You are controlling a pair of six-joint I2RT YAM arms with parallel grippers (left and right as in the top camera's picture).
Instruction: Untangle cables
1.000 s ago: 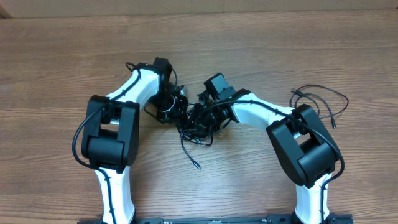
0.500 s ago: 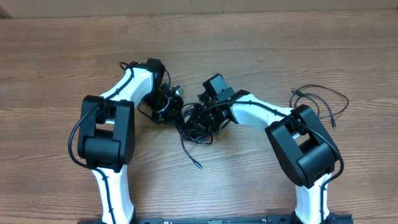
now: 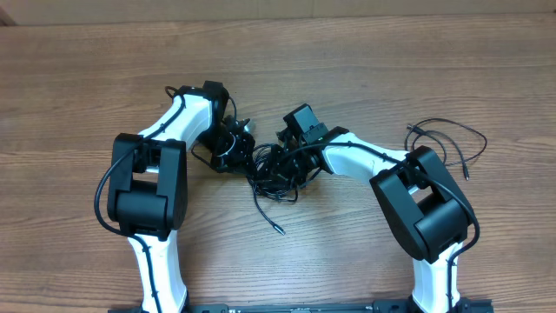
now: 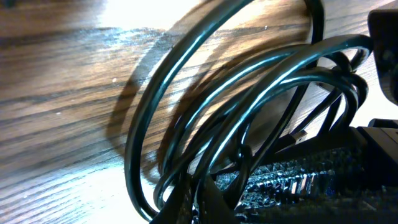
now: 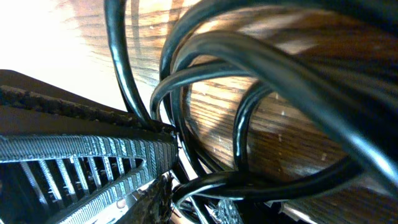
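Note:
The cables [image 3: 271, 184] form a black tangle at the table's middle, between my two grippers. One strand trails toward me and ends in a small plug [image 3: 278, 231]. My left gripper [image 3: 236, 153] sits at the tangle's left edge, shut on the cables. In the left wrist view glossy loops [image 4: 132, 174] fan out from its jaws [image 4: 211, 199] over the wood. My right gripper [image 3: 281, 163] is buried in the tangle's right side. Its own view shows thick strands [image 5: 241, 134] crossing right at its jaws [image 5: 186, 193], and the gap between them is hidden.
A separate thin black cable [image 3: 452, 132] lies in loose loops at the right, beyond the right arm's elbow. Both white arms reach inward from the near edge. The wooden table [image 3: 365, 61] stretches away behind them.
My left arm has shifted a little to the left, drawing its side of the tangle with it. The trailing plug end has crept slightly. The right arm has stayed put.

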